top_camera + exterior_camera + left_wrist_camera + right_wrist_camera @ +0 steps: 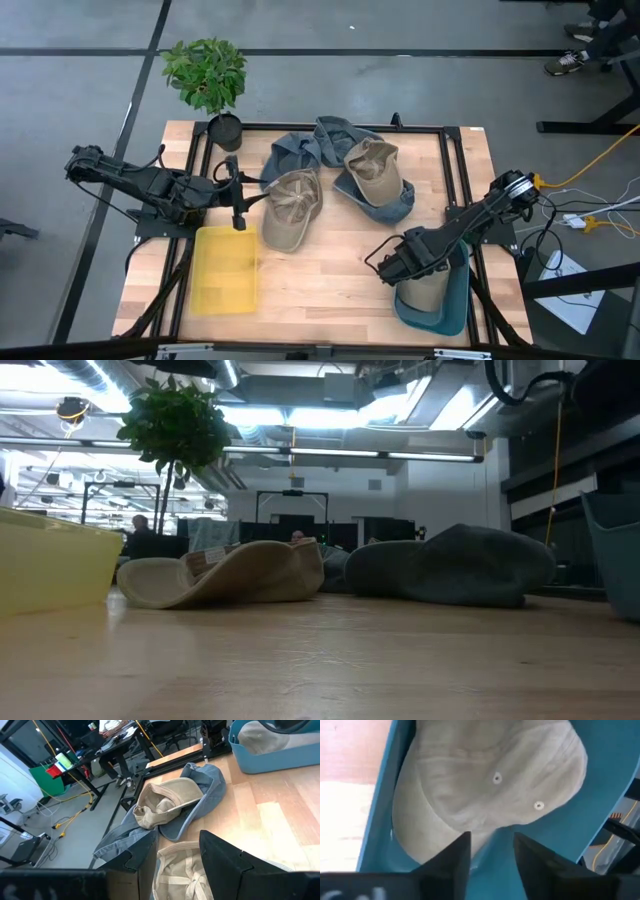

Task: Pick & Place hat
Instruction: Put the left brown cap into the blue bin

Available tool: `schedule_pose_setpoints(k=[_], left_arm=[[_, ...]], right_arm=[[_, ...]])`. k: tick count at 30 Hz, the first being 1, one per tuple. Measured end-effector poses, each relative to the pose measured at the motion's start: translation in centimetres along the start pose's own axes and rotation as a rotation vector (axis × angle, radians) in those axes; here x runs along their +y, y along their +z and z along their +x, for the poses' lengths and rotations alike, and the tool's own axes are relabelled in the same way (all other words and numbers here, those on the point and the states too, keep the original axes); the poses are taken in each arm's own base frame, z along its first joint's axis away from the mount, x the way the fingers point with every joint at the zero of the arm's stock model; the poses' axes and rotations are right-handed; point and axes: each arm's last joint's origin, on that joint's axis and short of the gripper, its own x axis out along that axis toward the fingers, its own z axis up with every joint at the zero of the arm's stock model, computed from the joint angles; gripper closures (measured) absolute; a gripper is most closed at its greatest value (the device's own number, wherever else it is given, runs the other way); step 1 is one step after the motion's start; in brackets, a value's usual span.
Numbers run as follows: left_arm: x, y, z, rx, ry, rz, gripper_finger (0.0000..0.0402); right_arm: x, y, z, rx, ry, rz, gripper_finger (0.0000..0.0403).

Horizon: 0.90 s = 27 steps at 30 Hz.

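Note:
A tan cap point(290, 208) lies crown-down on the table's middle; it also shows as the tan cap point(230, 573) in the low view. My left gripper point(250, 196) is open just left of it, and the wrist view shows my left gripper point(180, 865) with a finger over each side of the cap's inside point(177, 877), not visibly touching. A second tan cap point(372, 172) rests on blue-grey hats point(300, 150). My right gripper point(388, 265), seen as my right gripper point(492, 852) in its wrist view, hangs open above a third tan cap point(490, 785), which lies in the blue bin point(455, 305).
An empty yellow bin point(225, 268) sits at the near left, below my left gripper. A potted plant point(208, 75) stands at the far left corner. A black frame point(455, 160) runs around the table. Bare wood point(330, 290) lies between the two bins.

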Motion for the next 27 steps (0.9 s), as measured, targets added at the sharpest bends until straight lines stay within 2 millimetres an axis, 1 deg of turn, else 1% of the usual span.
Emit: schedule_pose_setpoints(k=[3, 6, 12, 15, 19, 23, 27], left_arm=[[0.0, 0.0, 0.0, 0.000, 0.000, 0.000, 0.0258], [0.0, 0.0, 0.0, 0.000, 0.001, 0.001, 0.0258], [0.0, 0.0, 0.0, 0.004, 0.000, 0.080, 0.0258], [0.0, 0.0, 0.0, 0.004, 0.000, 0.128, 0.0258], [0.0, 0.0, 0.0, 0.004, 0.000, 0.161, 0.0258], [0.0, 0.0, 0.0, 0.002, -0.005, 0.161, 0.0258], [0.0, 0.0, 0.0, 0.001, -0.008, 0.161, 0.0258]], right_arm=[[0.1, -0.1, -0.7, -0.023, 0.037, -0.049, 0.0217], [0.3, -0.3, -2.0, -0.091, 0.111, -0.075, 0.0196], [0.7, -0.2, -5.5, -0.381, 0.311, -0.189, 0.0185], [1.0, -0.1, -7.0, -0.542, 0.382, -0.294, 0.0185], [1.7, 0.4, -8.3, -0.759, 0.423, -0.451, 0.0185], [3.1, 1.3, -9.0, -0.934, 0.405, -0.665, 0.0185], [4.9, 2.1, -9.4, -1.043, 0.377, -0.872, 0.0185]])
